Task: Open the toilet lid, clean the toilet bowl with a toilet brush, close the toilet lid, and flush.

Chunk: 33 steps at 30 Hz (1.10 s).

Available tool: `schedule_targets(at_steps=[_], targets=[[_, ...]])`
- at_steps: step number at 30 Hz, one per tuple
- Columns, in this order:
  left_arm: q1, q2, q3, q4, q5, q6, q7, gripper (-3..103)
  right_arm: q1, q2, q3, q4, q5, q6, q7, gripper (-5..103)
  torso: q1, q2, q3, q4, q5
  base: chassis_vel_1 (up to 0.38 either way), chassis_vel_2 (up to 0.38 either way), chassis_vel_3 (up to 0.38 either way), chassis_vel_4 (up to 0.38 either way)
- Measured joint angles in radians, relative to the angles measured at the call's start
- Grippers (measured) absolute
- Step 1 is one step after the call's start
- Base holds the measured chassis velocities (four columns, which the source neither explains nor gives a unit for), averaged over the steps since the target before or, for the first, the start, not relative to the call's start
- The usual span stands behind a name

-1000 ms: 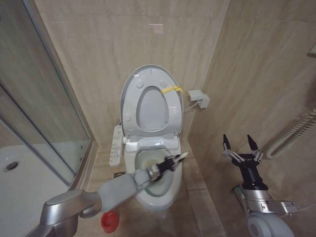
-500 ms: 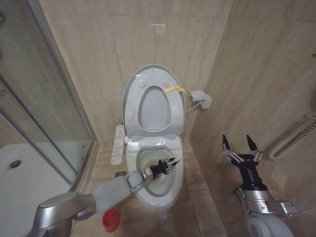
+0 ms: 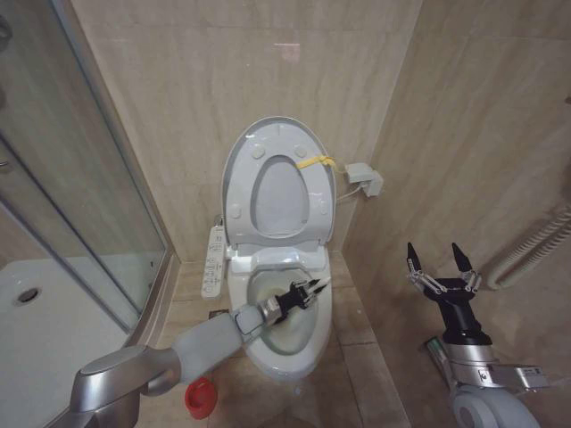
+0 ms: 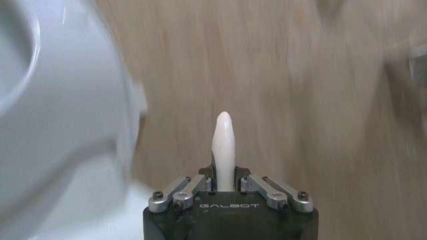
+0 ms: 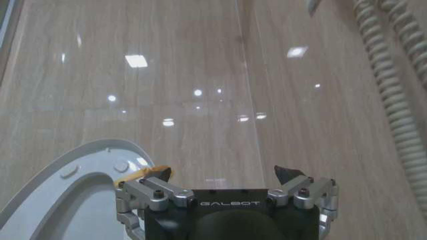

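The toilet lid (image 3: 239, 169) stands raised against the wall, a yellow strap (image 3: 312, 161) at its rim. Below it lies the open white toilet bowl (image 3: 303, 343) with a yellowish stain inside. My left gripper (image 3: 303, 292) reaches over the bowl, shut on the toilet brush (image 3: 323, 283). The brush's whitish handle (image 4: 224, 145) pokes out past the shut left gripper (image 4: 225, 181); its bristle head is hidden. My right gripper (image 3: 443, 263) waits open to the right of the toilet, fingers pointing up. In the right wrist view, the right gripper (image 5: 225, 174) is open and empty, facing the wall.
A red holder cup (image 3: 201, 397) stands on the floor left of the bowl. A glass shower wall (image 3: 80, 205) and white shower tray (image 3: 36, 330) lie at the left. A control panel (image 3: 212, 260) flanks the seat. A coiled hose (image 3: 526, 250) hangs on the right wall.
My left gripper with the brush dipped toward the bowl's middle, then came back slightly toward the right rim. The right gripper has shifted a little to the right.
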Motion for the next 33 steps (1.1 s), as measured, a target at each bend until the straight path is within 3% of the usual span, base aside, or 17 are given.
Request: schedule_targets(at_steps=[3,6,9,11,15,17,19,22,24,28,30,33], targets=[[-0.017,-0.01,-0.004,-0.071,-0.022,0.017,-0.018,19,0.004,0.009,-0.005,0.0,-0.001,-0.001,0.0,100,0.0,0.0,-0.001,-0.0027,-0.0007,0.0,0.0,0.0,0.0],[0.005,-0.002,-0.003,-0.025,-0.009,0.011,-0.011,19,-0.003,0.011,-0.006,0.006,-0.003,-0.001,-0.001,100,0.0,0.0,0.0,-0.0024,0.0002,-0.053,-0.048,-0.039,-0.01],[0.031,-0.009,-0.02,0.124,0.037,-0.028,0.023,19,-0.016,0.0,-0.001,0.016,-0.002,0.0,-0.002,100,0.0,0.0,0.0,0.0006,0.0002,-0.018,-0.008,-0.001,-0.001],[0.025,-0.015,-0.025,0.125,0.036,-0.028,0.023,19,-0.016,-0.002,0.001,0.017,-0.001,0.0,-0.002,100,0.0,0.0,0.0,0.0004,-0.0002,0.0,0.0,0.0,0.0],[-0.012,-0.019,-0.023,0.006,-0.005,0.003,-0.002,19,-0.012,0.001,0.002,0.016,-0.002,-0.001,-0.001,100,0.0,0.0,0.0,-0.0004,0.0002,0.0,0.0,0.0,0.0],[-0.024,-0.017,-0.015,-0.075,-0.02,0.016,-0.015,19,-0.011,0.005,0.002,0.016,-0.002,-0.001,-0.001,100,0.0,0.0,-0.001,-0.0024,-0.0006,0.0,0.0,0.0,0.0],[-0.021,-0.01,-0.003,-0.093,-0.022,0.02,-0.017,19,-0.011,0.006,0.002,0.015,-0.002,-0.001,-0.001,100,0.0,0.0,-0.001,-0.0026,-0.0004,-0.05,-0.029,-0.019,-0.023],[0.017,0.009,0.006,0.081,0.046,-0.024,0.022,19,-0.02,0.002,0.006,0.018,0.0,0.001,-0.001,100,0.0,0.0,0.0,0.0002,0.0,0.0,0.0,0.0,0.0],[0.021,0.009,0.007,0.095,0.05,-0.029,0.025,19,-0.019,0.002,0.006,0.018,0.0,0.001,-0.002,100,0.0,0.0,0.0,0.0009,0.0003,0.0,0.0,0.0,0.0],[0.02,0.005,0.015,-0.015,0.013,-0.003,0.005,19,-0.01,0.006,0.004,0.012,-0.001,0.0,-0.002,100,0.0,0.0,0.0,0.0003,0.0002,0.0,0.0,0.0,0.0],[0.008,-0.008,0.017,-0.117,-0.018,0.019,-0.018,19,-0.005,0.012,0.004,0.007,-0.002,0.0,-0.002,100,0.0,0.0,-0.001,-0.0027,-0.0016,0.0,0.0,0.0,0.0],[0.014,-0.004,0.008,-0.081,0.014,0.013,-0.018,19,-0.006,0.015,0.003,0.005,-0.003,0.001,-0.003,100,0.0,0.0,0.0,-0.0024,0.0002,-0.016,-0.022,-0.012,-0.008]])
